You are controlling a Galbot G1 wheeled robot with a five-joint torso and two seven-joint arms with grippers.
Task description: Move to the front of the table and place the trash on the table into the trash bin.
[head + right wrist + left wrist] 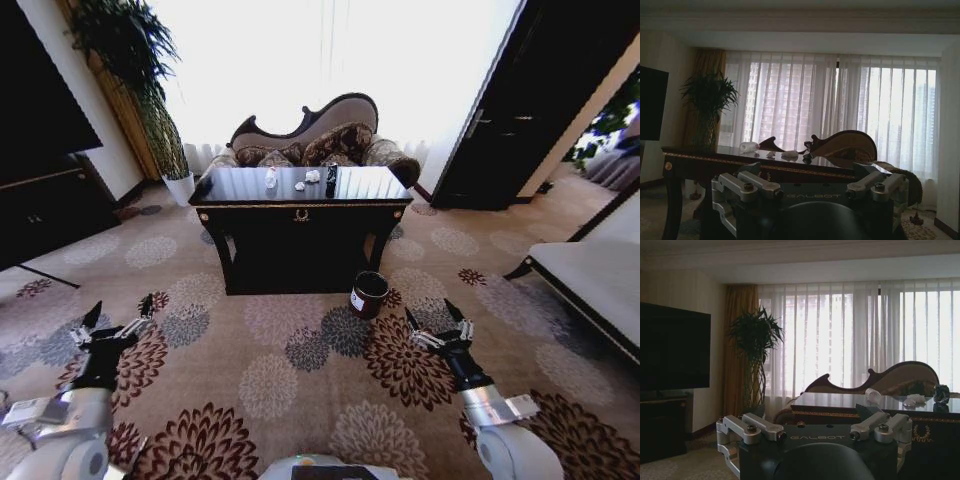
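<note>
The left gripper and the right gripper are both above worktop height over the carpet, each spread wide and holding nothing. Well ahead of them, between the 2, stands the worktop, carrying the bottle, 2 paper wads and the dark can. The trash bin is on the floor, ahead of the right gripper, near the worktop's front leg.

A hotel-style living room is showing here: a patterned carpet, an ornate sofa, sheer curtains, a television and a potted plant.
</note>
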